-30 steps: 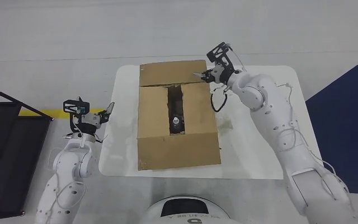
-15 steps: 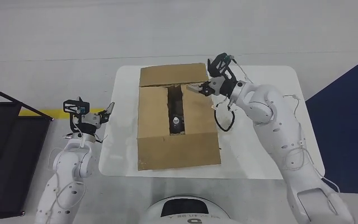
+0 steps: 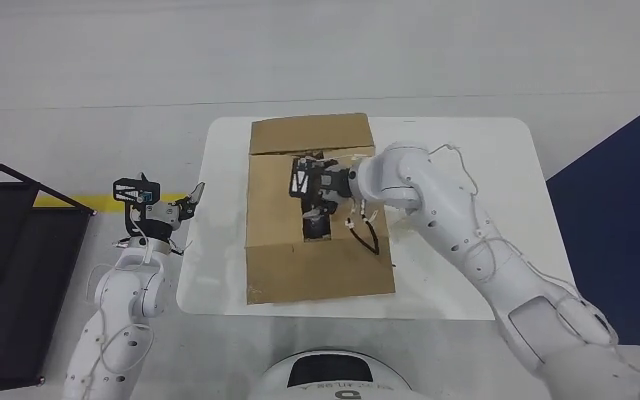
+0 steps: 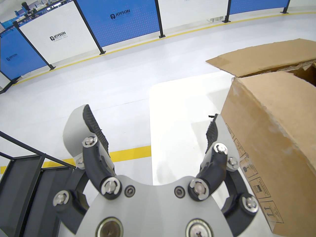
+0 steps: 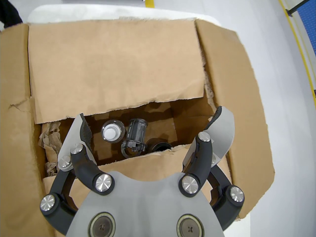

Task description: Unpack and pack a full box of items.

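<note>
Clearance is looking tight: the right gripper, spread wide and holding nothing, is hovering over the slit between the flaps of the cardboard box, so widening a flap first, then descending straight onto the white-capped bottle inside, is seeming wisest.

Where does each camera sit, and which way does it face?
Top: overhead, facing down at the table and box; the left gripper shows beside the table, the right gripper over the box.
Left wrist: behind the open left gripper, facing the box's side and the fenced floor.
Right wrist: above the open right gripper, facing down into the box at a bottle.
Shared: the box, in all three.
</note>
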